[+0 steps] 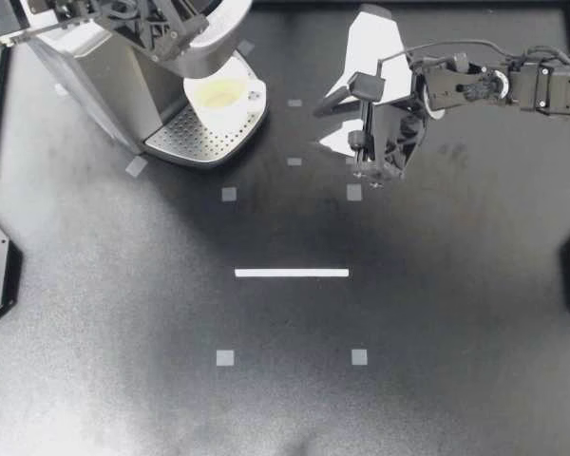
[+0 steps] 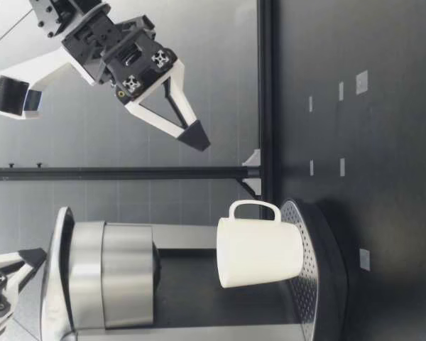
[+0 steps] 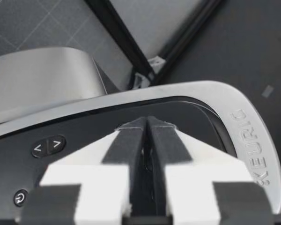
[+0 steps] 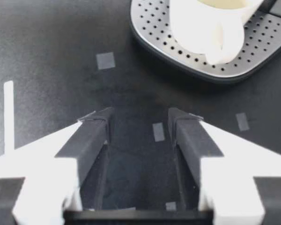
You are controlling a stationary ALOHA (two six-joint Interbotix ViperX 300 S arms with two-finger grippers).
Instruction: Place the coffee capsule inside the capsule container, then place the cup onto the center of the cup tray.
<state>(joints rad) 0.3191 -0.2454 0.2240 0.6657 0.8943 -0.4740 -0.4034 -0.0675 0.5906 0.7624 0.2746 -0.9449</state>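
On the cup tray stands the white cup, upright, with its open top up and a pale yellow look inside. Seen from table height, the cup has its bottom on the cup tray, right under the round silver head of the coffee machine. Its handle points to the side where my right arm is. In the right wrist view the handle faces the camera, and the cup rests on the holed metal of the cup tray. The cup tray is at the foot of the coffee machine, which stands at the back left of the black table. My left gripper is over the top of the coffee machine. Its two fingers are pressed together at the tips with nothing between them, just above the dark shiny lid that has small buttons on it. My right gripper hangs in the air, well apart from the cup and off to the side of the cup tray. Its fingers are partly open and hold nothing. They point down at the bare table, with the cup tray ahead of them. Small grey tape squares dot the table, and one long white strip lies near the middle.
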